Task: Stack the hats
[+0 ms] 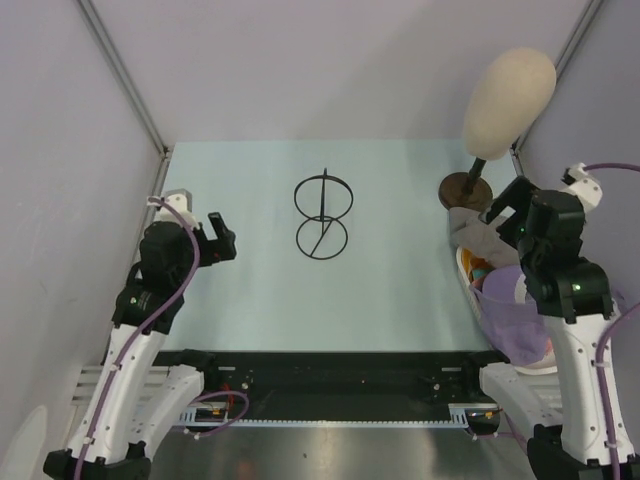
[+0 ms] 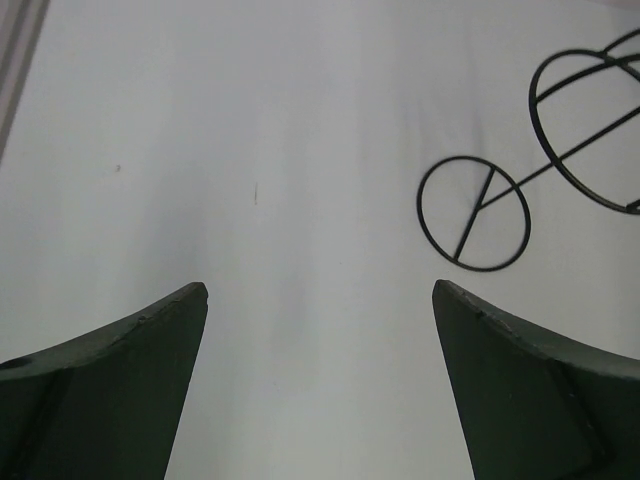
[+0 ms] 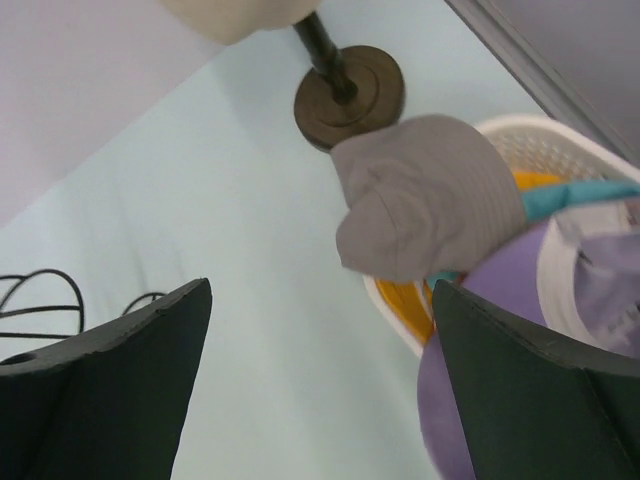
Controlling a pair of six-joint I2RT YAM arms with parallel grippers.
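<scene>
Hats (image 3: 430, 195) of soft fabric sit heaped in a white mesh basket (image 3: 560, 135) at the right edge of the pale green tabletop (image 1: 400, 290). A greyish hat (image 3: 440, 225) is on top, with an orange hat (image 3: 408, 305) and a teal hat (image 3: 575, 193) beneath; the purple fabric (image 3: 480, 300) may be another. The left hand (image 2: 320, 288) and right hand (image 3: 320, 285) both gape wide, holding nothing.

Greyish hat (image 3: 430, 195), orange hat (image 3: 410, 300) and teal hat (image 3: 572, 195) bunched in white basket (image 3: 515, 126)

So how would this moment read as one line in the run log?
stage: no hat picked yet | left gripper: open, empty | right gripper: open, empty, near basket | hats: heaped in basket
</scene>
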